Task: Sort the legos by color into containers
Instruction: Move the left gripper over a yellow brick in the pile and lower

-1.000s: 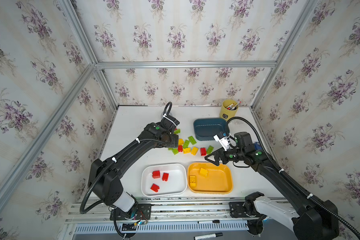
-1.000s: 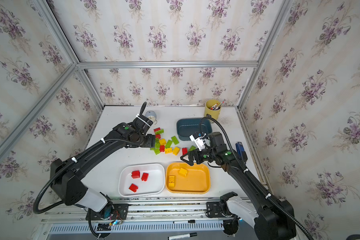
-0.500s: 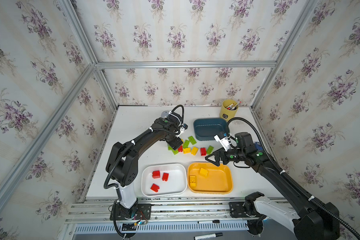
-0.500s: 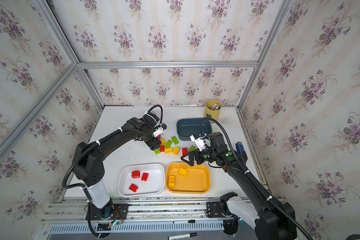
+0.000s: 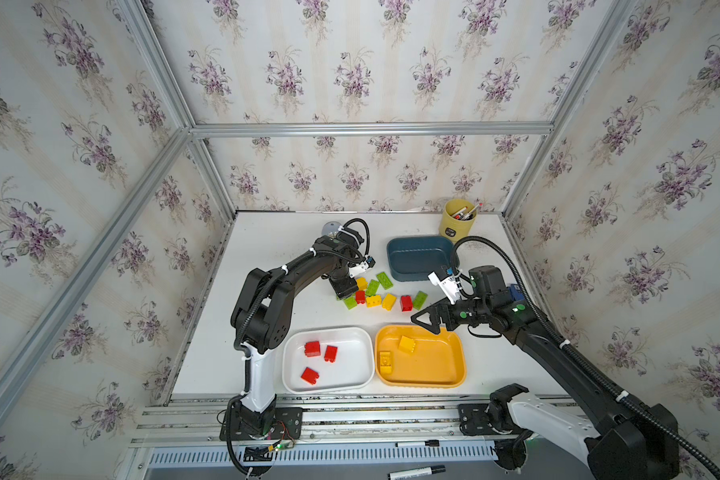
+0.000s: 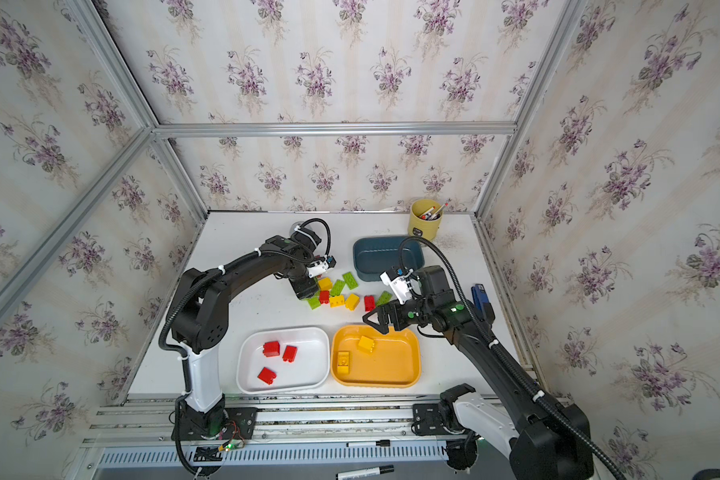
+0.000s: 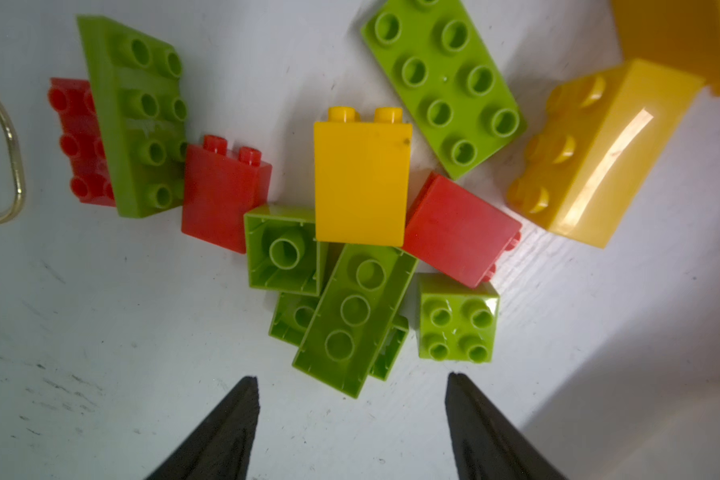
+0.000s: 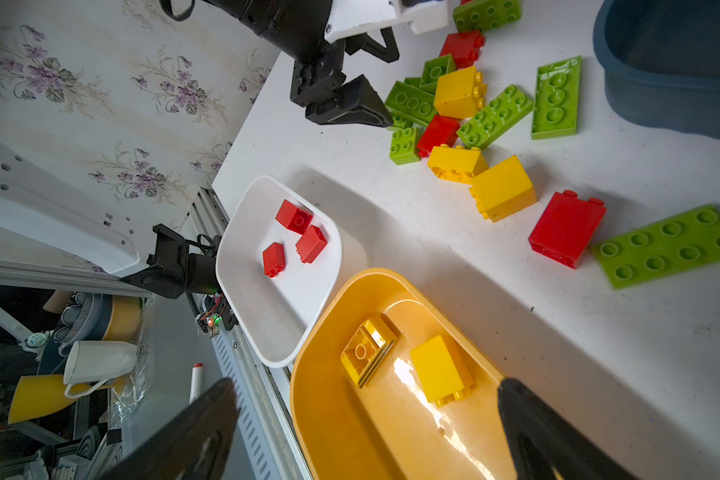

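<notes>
- The left pincer (image 7: 350, 378) hangs low over the white tabletop (image 7: 100, 332) at the edge of the loose pile, jaws parted with nothing between them.
- Just ahead of its tips, in line with the gap, a long lime-green plastic brick (image 7: 354, 316) lies aslant, hollow side up, resting on another green piece that is mostly hidden beneath it.
- Off to one side, close to one tip, sits a small square lime-green brick (image 7: 458, 322), studs up.
- Farther ahead a tall yellow brick (image 7: 360, 183) lies between two red bricks (image 7: 460, 230), with a flat lime-green studded plate (image 7: 441, 83) beyond.
- The step in hand appears to be lining up a pick of a green piece. The next move calls for a short advance and descent, with the jaws closing across the long brick's narrow width without dragging its neighbours.
- The right pincer (image 8: 366, 384) is spread wide and empty above the orange-yellow plastic tray (image 8: 350, 440), with two yellow bricks (image 8: 441, 370) lying directly beneath it.
- Beside that tray, farther from the right pincer, the white plastic tray (image 8: 283, 299) holds three red bricks (image 8: 294, 216).
- Farthest off, beyond the pile, the dark teal-blue plastic tray (image 5: 420, 259) shows no brick inside, so it is likely where the greens are bound.
</notes>
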Robot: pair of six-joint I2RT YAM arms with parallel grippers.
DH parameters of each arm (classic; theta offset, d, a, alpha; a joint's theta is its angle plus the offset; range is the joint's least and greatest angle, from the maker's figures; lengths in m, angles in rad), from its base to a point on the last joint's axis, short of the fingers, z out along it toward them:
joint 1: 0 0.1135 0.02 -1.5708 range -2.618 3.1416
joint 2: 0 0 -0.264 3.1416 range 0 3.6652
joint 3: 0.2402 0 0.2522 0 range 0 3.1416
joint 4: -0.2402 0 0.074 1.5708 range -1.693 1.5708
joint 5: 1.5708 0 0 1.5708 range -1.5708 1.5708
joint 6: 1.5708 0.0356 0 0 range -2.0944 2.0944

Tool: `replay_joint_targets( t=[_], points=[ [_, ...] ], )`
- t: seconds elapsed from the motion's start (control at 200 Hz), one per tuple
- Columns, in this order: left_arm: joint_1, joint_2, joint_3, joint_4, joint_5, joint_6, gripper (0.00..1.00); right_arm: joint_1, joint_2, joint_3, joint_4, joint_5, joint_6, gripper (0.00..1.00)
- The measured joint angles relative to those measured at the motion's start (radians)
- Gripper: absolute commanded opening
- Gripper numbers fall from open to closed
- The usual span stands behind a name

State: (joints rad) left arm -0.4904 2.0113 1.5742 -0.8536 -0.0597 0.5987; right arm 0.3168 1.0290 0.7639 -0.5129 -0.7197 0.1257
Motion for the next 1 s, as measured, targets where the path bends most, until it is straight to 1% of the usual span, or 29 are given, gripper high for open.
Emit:
replay_joint_targets(
  t=[0.275, 0.425, 0.555, 0.57, 0.69, 0.88, 0.93, 1.0],
  points=[
    [0.004, 0.038, 0.005, 0.006, -0.014, 0.027, 0.64, 0.0, 0.016, 0.001, -0.005, 0.0, -0.003, 1.0],
    [0.005, 0.061, 0.008, 0.011, -0.014, 0.031, 0.56, 0.0, 0.025, 0.001, -0.005, 0.0, -0.003, 1.0],
    [0.006, 0.073, 0.017, 0.011, -0.014, 0.035, 0.56, 0.0, 0.025, 0.002, -0.005, 0.0, -0.003, 1.0],
    [0.006, 0.074, 0.018, 0.012, -0.014, 0.035, 0.52, 0.0, 0.026, 0.002, -0.005, 0.0, -0.003, 1.0],
    [0.006, 0.088, 0.024, 0.015, -0.014, 0.036, 0.44, 0.0, 0.026, 0.004, -0.007, 0.0, -0.003, 1.0],
    [0.006, 0.096, 0.035, 0.018, -0.01, 0.036, 0.36, 0.0, 0.036, 0.019, -0.016, 0.0, -0.007, 1.0],
    [0.005, 0.097, 0.035, 0.018, -0.01, 0.036, 0.32, 0.0, 0.038, 0.021, -0.011, 0.0, -0.011, 1.0],
    [0.005, 0.097, 0.035, 0.018, -0.01, 0.036, 0.3, 0.0, 0.039, 0.022, -0.013, 0.0, -0.011, 1.0]
  ],
)
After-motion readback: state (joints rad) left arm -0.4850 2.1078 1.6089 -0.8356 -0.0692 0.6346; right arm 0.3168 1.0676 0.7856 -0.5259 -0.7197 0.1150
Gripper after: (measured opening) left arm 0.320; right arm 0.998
